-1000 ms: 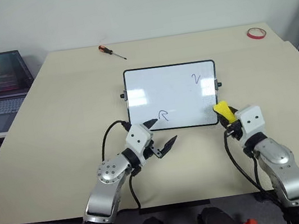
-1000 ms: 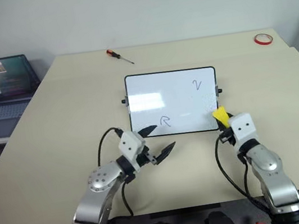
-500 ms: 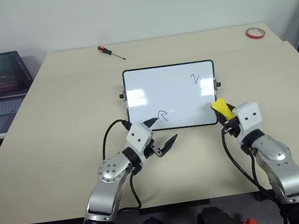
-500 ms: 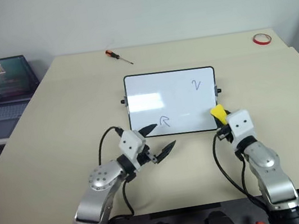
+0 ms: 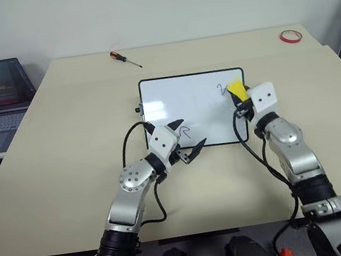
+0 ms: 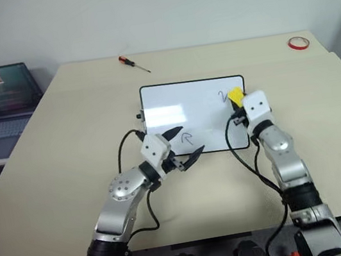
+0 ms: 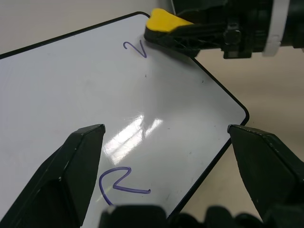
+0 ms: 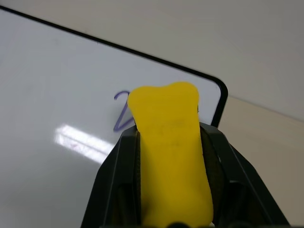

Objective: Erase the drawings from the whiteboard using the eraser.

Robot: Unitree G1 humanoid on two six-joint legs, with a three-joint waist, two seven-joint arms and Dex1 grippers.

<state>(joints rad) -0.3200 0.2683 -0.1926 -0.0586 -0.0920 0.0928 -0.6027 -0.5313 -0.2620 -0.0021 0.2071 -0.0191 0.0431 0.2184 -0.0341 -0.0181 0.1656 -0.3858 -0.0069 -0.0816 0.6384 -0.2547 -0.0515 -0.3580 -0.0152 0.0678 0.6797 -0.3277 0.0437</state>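
On the tan table [image 5: 61,132] you have the whiteboard [image 5: 180,104] lying flat mid-table, your left gripper [image 5: 186,144] spread wide over its near edge by the arrow drawing [image 5: 185,131], and your right gripper [image 5: 238,94] clamping the yellow eraser [image 5: 235,88] beside the tick drawing [image 5: 221,88] at the far right corner.

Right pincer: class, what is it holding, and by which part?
The right pincer clamps the yellow eraser by its sides, leaving the front end jutting out past the fingertips.
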